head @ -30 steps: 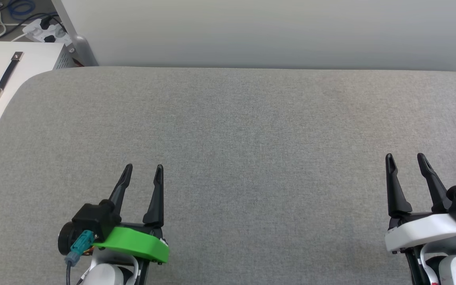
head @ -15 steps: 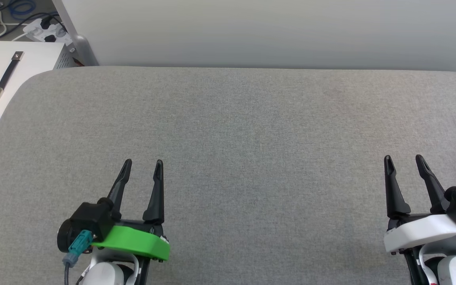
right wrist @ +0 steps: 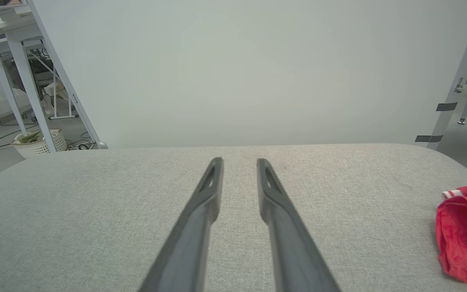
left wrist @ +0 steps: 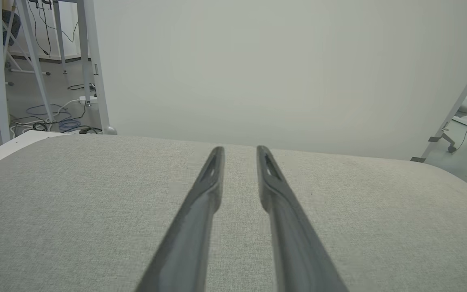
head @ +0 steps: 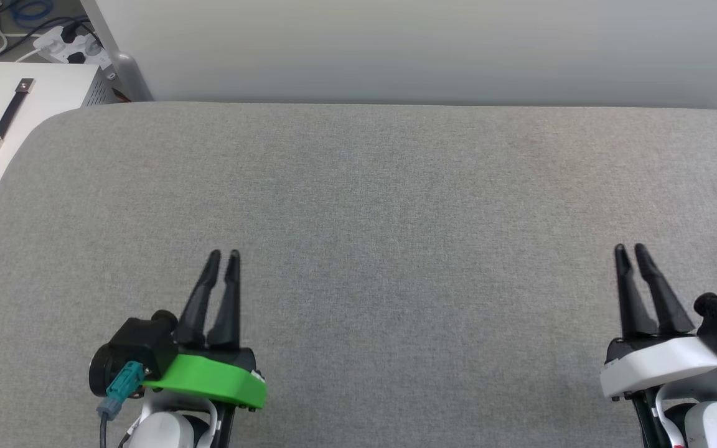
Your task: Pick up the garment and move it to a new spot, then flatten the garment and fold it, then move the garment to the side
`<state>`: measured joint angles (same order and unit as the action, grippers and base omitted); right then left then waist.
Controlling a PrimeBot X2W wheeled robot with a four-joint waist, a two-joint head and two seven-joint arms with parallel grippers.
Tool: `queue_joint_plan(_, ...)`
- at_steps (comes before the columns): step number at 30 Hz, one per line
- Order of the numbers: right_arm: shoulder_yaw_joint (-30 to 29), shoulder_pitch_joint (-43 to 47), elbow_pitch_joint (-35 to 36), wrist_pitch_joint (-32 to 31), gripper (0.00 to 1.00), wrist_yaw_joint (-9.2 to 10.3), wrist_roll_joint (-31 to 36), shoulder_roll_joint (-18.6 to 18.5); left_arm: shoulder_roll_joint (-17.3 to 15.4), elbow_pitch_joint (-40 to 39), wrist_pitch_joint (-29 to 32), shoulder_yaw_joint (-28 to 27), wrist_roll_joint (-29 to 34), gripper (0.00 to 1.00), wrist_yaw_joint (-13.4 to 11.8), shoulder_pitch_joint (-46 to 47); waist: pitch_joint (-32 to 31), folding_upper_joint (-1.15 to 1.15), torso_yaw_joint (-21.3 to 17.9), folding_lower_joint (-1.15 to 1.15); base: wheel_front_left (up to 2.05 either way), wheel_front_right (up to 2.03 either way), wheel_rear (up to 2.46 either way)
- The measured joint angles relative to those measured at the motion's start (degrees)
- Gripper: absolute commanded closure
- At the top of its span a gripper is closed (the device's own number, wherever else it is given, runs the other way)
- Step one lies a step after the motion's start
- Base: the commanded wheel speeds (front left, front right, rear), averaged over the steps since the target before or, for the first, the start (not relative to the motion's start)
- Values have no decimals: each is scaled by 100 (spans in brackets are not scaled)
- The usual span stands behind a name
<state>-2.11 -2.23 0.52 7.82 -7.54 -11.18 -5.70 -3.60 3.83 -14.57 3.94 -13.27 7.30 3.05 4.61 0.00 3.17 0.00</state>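
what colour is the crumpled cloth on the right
The crumpled fabric garment is red with white-striped trim, clearest in the right wrist view.

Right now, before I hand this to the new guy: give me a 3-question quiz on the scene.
1. True or false: the right gripper is gripping the shirt.
2. The shirt lies on the grey table nearest to: A) the left gripper, B) the right gripper, C) the white box off the table's far left corner.
3. What colour is the bracket behind the left gripper's fingers?

Key: 1 false; nothing is between its fingers, and the shirt lies apart, to its right. 2 B. 3 green.
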Motion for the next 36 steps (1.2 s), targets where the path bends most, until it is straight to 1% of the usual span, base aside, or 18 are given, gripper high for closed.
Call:
queue_joint_plan(10, 8, 0, -2, -51, 100, 0, 37, 2, 1, -8, 102, -20, 26, 100, -32, 0, -34, 0, -24, 0, 0, 0, 0)
queue_joint_plan(36, 46, 2, -8, -208, 100, 0, 259, 47, 1, -83, 401, -81, 331, 100, -158, -4, -130, 0, -89, 0, 0, 0, 0)
